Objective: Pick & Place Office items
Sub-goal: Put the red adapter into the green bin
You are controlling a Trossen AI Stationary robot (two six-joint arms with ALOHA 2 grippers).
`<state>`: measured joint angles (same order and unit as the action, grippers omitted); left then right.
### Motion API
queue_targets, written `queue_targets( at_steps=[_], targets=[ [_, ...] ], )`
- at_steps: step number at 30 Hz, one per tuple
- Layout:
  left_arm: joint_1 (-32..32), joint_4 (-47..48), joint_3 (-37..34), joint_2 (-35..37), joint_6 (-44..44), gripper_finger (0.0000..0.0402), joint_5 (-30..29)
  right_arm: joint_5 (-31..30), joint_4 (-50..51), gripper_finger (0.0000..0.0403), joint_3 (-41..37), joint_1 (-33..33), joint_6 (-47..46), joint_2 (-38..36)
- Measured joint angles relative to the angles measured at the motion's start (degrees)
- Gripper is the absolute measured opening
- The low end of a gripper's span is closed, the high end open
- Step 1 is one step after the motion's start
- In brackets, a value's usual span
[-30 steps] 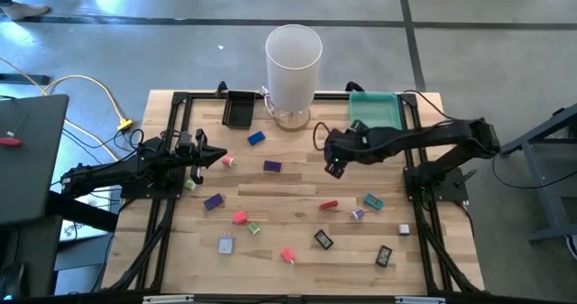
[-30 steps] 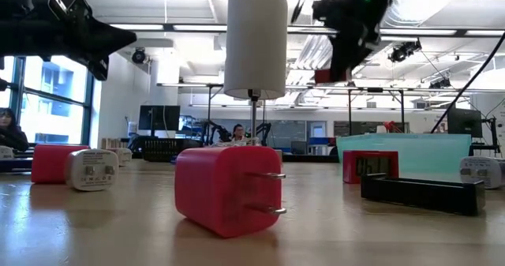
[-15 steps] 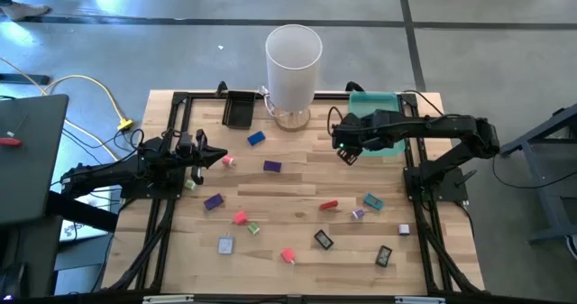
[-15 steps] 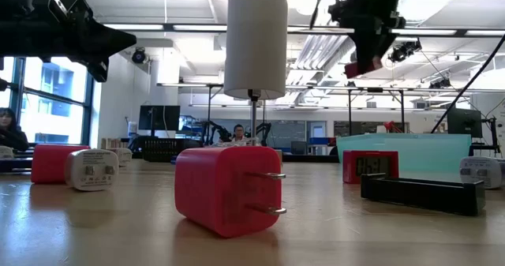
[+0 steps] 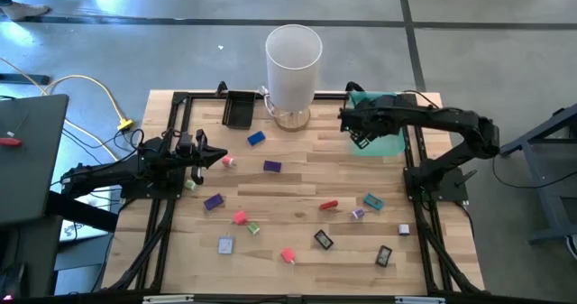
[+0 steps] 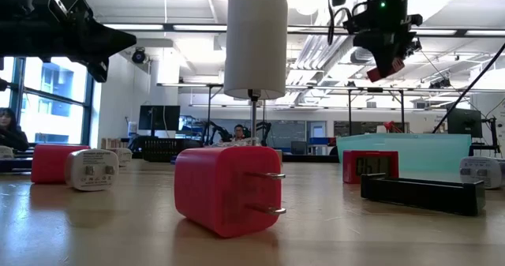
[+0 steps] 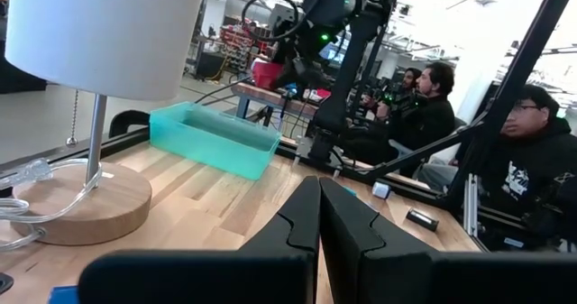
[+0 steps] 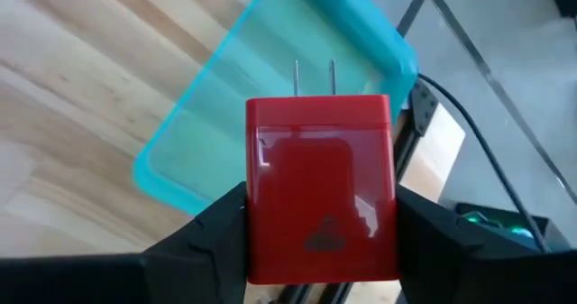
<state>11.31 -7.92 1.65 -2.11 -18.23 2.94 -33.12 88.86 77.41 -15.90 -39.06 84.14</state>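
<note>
My right gripper point(image 5: 362, 140) hangs over the near left corner of the translucent teal tray point(image 5: 388, 144) at the table's far right, shut on a red plug block point(image 8: 320, 191) whose two prongs point(image 8: 313, 74) point away from the wrist. The block also shows high up in the low view point(image 6: 392, 67). My left gripper point(image 5: 219, 159) waits shut at the table's left, touching nothing. Several small office items lie flat on the wood, among them a blue block point(image 5: 256, 138), a purple block point(image 5: 271, 166) and a red piece point(image 5: 328, 205). My right gripper pinches the red plug block by its two opposite side faces point(image 8: 254, 227), at the end away from the prongs, one finger point(image 8: 207, 232) on each side. The fingers slant down toward the table's far right. The block is lifted clear, its prongs aimed at the tray below.
A tall white cylinder on a wooden foot point(image 5: 293, 65) stands at the far middle, a small black tray point(image 5: 239, 108) to its left. Black frame rails point(image 5: 410, 173) run along the table's sides. People sit in the room beyond the table point(image 7: 424, 115).
My right gripper has carried the red plug block up and toward the table's far right, from over the bare wood to over the teal tray's corner, tipping and rolling as it went. Its hold has stayed the same.
</note>
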Motion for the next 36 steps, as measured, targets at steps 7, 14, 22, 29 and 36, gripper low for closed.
queue_targets(
  at_steps=[7, 14, 22, 29, 36],
  targets=[
    [0.0, 0.0, 0.0, 0.0, -0.2, 0.0001, 0.0, 0.5, -1.8, 0.0197, 0.0, -6.0, 2.7, -1.3],
    [0.0, 0.2, 0.0, 0.0, -0.3, 0.0001, 0.0, 4.6, -9.2, 0.0201, 0.0, -13.2, 7.7, -1.8],
    [0.0, 0.3, 0.0, 0.0, -2.7, 0.0001, 0.0, 9.6, -14.7, 0.0205, -1.0, -21.9, 8.9, -1.8],
    [0.0, 0.3, 0.0, 0.0, -2.8, 0.0001, 0.0, 14.6, -25.4, 0.0197, -8.3, -25.8, 9.2, -1.8],
    [0.0, 0.3, 0.0, 0.0, -2.8, 0.0001, 0.0, 22.2, -39.4, 0.0204, -16.8, -28.8, 11.6, -1.3]
  ],
)
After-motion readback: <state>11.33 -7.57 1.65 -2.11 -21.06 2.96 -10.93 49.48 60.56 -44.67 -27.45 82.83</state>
